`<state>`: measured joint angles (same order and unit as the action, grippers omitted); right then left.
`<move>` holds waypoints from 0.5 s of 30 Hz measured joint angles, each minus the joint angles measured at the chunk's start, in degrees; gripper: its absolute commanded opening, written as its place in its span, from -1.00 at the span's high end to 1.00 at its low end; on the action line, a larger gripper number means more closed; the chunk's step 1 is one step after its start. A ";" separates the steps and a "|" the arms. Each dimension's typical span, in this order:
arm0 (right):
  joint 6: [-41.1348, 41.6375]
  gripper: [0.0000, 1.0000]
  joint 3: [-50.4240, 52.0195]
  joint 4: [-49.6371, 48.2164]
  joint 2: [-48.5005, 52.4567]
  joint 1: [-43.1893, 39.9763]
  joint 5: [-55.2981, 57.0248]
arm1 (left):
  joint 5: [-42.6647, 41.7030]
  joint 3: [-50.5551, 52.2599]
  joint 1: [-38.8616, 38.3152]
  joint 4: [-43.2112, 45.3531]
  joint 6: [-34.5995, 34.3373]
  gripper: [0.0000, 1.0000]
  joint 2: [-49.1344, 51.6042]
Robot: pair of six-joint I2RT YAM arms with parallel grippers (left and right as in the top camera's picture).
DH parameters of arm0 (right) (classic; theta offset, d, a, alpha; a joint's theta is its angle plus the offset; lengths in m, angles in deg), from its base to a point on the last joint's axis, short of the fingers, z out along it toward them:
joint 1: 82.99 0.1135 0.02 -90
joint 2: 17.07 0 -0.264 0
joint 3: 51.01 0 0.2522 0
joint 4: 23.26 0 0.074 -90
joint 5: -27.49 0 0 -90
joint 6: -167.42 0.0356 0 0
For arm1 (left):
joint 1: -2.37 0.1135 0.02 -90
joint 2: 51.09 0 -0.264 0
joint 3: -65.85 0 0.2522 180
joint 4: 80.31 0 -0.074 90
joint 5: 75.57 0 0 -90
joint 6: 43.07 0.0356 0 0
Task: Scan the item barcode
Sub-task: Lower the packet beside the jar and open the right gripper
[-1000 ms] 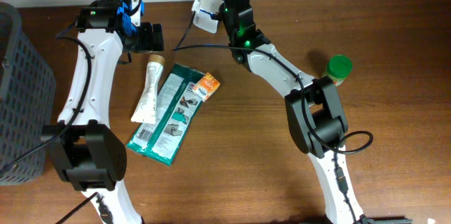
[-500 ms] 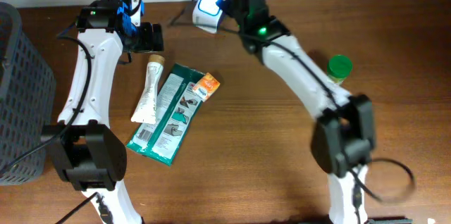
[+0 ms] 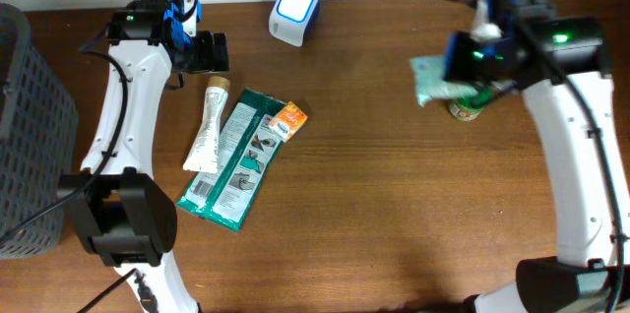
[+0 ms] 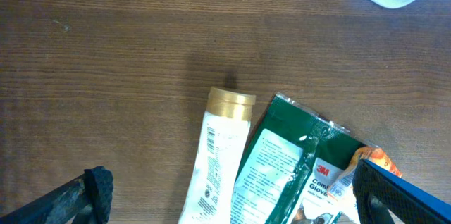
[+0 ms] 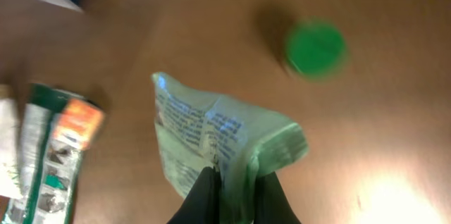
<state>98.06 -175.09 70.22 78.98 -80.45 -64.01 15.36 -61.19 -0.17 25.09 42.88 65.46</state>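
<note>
I see the pale green pouch (image 3: 427,79) in the upper right of the overhead frame, pinched at one edge by my right gripper (image 3: 461,63), whose fingers are clamped tight on it, just beside the green-lidded jar (image 3: 470,109). The white scanner (image 3: 294,12) sits at upper centre, well apart from the pouch. At upper left my left gripper (image 3: 203,52) hangs spread wide, holding nothing, near the gold cap end of the white tube (image 3: 207,126) that lies against the green glove packet (image 3: 236,160).
</note>
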 measured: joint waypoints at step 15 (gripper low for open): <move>1.46 0.19 36.87 -25.42 1.40 -18.32 -5.73 | 0.00 0.00 0.00 0.02 0.00 -0.99 0.00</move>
<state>99.53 -138.22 44.80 80.38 -98.76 -69.74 15.36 -61.19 -0.17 25.11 42.88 65.46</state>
